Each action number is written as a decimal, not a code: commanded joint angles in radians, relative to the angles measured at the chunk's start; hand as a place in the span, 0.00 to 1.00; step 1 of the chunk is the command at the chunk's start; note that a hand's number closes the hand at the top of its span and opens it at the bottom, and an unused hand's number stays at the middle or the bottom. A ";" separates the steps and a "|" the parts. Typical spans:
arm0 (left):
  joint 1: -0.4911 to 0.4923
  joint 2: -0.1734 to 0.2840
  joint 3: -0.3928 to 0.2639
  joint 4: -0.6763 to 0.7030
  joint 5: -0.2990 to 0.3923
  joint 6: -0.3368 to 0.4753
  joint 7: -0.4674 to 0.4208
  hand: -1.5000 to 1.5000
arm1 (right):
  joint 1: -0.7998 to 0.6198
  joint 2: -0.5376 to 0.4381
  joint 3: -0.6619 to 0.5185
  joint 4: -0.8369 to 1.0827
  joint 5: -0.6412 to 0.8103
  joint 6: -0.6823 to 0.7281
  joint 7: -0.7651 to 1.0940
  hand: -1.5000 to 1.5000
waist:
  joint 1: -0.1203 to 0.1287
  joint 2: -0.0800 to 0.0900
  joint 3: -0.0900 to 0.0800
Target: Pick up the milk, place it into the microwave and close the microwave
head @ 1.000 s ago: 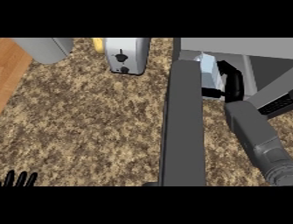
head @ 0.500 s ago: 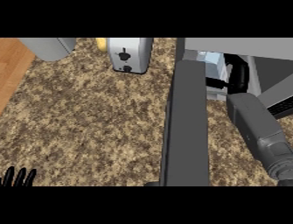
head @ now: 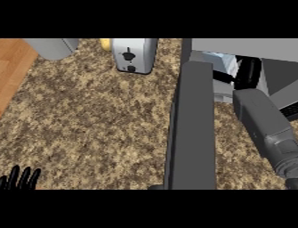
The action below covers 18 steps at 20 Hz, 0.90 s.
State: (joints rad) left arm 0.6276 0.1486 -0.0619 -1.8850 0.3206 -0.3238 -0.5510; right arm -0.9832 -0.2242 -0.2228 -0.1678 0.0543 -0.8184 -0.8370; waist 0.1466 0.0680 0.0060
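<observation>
Carried deeper toward one o'clock since a second ago: milk (head: pixel 220 62), now at the microwave (head: pixel 256 46) mouth. Right hand (head: pixel 246 73) curled round the carton, black fingers at its three o'clock side, thumb across its lower edge. No readable label. Door (head: pixel 192 129) swung open toward six o'clock. Left hand (head: pixel 18 178) resting at seven o'clock, fingers straight. Toaster (head: pixel 134 54) at twelve o'clock.

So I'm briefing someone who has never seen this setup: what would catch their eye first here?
Probably the long dark grey microwave door, standing open down the middle of the speckled brown granite counter. To its right, the grey forearm reaches into the microwave, its black right hand curled on the pale blue-white milk carton. The silver toaster stands at the back.
</observation>
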 commanded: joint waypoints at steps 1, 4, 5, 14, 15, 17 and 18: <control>-0.018 -0.015 -0.015 0.017 -0.007 0.009 0.007 0.00 | -0.012 -0.019 -0.005 0.012 0.010 -0.076 -0.022 1.00 | 0.005 0.005 0.000; -0.020 0.008 0.003 -0.015 -0.006 -0.002 0.000 0.00 | 0.070 -0.088 0.046 0.161 0.083 -0.283 0.164 0.00 | 0.016 0.026 -0.014; -0.014 0.008 0.006 -0.010 -0.006 -0.004 -0.005 0.00 | 0.121 -0.096 0.038 0.163 0.075 -0.313 0.216 0.00 | 0.017 0.043 -0.016; -0.057 0.026 0.010 0.035 -0.017 -0.010 0.016 0.00 | 0.008 -0.011 0.194 0.147 0.226 -0.145 0.249 0.00 | 0.049 0.008 0.002; -0.062 0.017 0.004 0.024 -0.010 -0.014 0.006 0.00 | 0.000 0.015 0.196 0.151 0.228 -0.161 0.255 0.00 | 0.060 0.010 0.002; -0.060 0.016 0.007 0.024 -0.019 0.000 0.014 0.00 | 0.005 0.027 0.201 0.157 0.232 -0.128 0.248 0.00 | 0.059 0.014 0.004; -0.068 0.012 0.002 0.035 -0.009 -0.009 0.013 0.00 | -0.001 0.013 0.204 0.151 0.235 -0.082 0.236 0.00 | 0.041 0.010 0.003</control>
State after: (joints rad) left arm 0.5747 0.1631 -0.0616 -1.8613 0.3052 -0.3316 -0.5407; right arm -0.9634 -0.2320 -0.0418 -0.0155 0.2672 -0.9869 -0.5824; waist 0.1980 0.0816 0.0064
